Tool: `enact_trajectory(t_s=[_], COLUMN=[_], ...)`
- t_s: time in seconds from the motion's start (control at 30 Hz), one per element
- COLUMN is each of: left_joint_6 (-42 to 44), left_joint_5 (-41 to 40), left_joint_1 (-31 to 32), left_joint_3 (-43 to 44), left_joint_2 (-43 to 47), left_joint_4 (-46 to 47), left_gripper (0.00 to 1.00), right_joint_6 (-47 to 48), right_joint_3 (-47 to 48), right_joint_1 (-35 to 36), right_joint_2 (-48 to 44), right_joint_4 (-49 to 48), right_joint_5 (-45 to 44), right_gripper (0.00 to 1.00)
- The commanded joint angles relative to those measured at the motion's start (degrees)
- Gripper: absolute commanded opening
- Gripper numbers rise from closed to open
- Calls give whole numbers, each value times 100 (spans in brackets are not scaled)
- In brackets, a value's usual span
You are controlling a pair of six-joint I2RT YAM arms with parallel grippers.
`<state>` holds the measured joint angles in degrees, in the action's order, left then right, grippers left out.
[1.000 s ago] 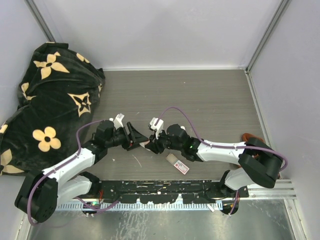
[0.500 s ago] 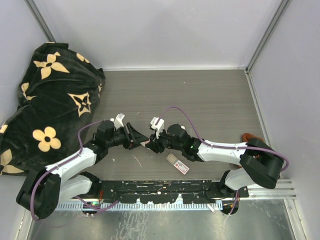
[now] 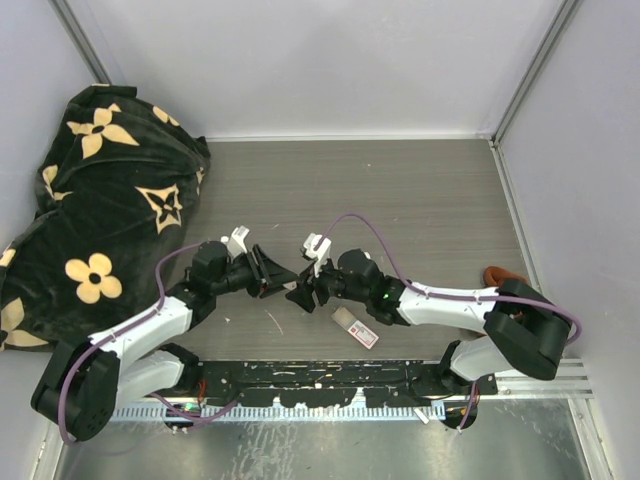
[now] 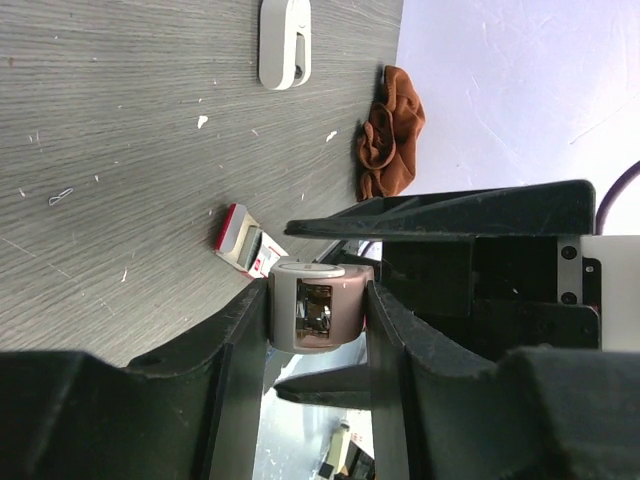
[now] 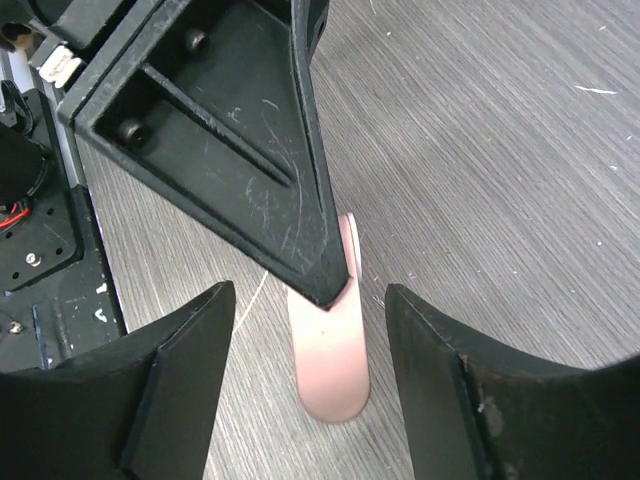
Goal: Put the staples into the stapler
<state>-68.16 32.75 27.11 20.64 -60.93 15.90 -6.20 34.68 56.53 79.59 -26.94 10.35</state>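
Top view: the desk (image 3: 430,200) is grey wood-grain, shut in by pale walls (image 3: 330,60) at the top and on both sides. A metal rail (image 3: 520,380) runs across the lower edge of the frame. A black bag (image 3: 100,200) with cream flowers fills the left side. A brown cloth (image 3: 500,274) lies at the right edge of the desk. The left hand (image 3: 272,272) and right hand (image 3: 300,295) meet tip to tip in the lower middle. The staple box (image 3: 355,327) lies flat on the desk just lower right of them, near the right arm, with neither hand on it.

Left wrist view: the left hand (image 4: 318,310) is clamped on a small pale stapler (image 4: 315,335), a finger pressed against each of its sides and its metal channel facing the camera. The staple box (image 4: 243,238), red-edged, rests on the desk at centre left. A second stapler (image 4: 284,40), white, lies at the top of the frame. The brown cloth (image 4: 390,130) sits where the desk meets the wall. Specks and a loose bit of wire dot the grain.

Right wrist view: the right hand (image 5: 310,300) is spread wide with nothing in its grip. Its fingers (image 5: 170,400) stand either side of the pinkish stapler (image 5: 330,370) without touching it. A black finger of the left hand comes down from the upper left onto the stapler's top end. Grey desk fills the right.
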Motion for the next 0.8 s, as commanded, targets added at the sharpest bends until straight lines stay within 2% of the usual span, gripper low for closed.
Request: enact_trajectory(t_s=[0.0, 0.17, 0.27, 0.4, 0.5, 0.77], left_joint_6=[176, 821, 1363, 1691, 1826, 2027], left_joint_5=[-5, 242, 708, 1371, 1629, 1861], left_joint_1=[13, 13, 13, 39, 122, 471], left_joint_3=[37, 142, 341, 534, 618, 792], left_joint_2=[195, 181, 171, 193, 236, 310], left_joint_4=[261, 162, 57, 88, 119, 128], left_gripper=[2, 2, 2, 3, 3, 3], right_joint_6=[-152, -641, -1012, -1590, -1675, -2012], right_joint_3=[-2, 314, 377, 206, 244, 226], right_joint_1=[-4, -193, -448, -890, -936, -942], right_joint_2=[-628, -1094, -1272, -1522, -1479, -1075], right_joint_4=[-211, 881, 1380, 1449, 1641, 1334], right_joint_5=[13, 240, 945, 2131, 2738, 3469], right_gripper=[73, 84, 86, 88, 89, 88])
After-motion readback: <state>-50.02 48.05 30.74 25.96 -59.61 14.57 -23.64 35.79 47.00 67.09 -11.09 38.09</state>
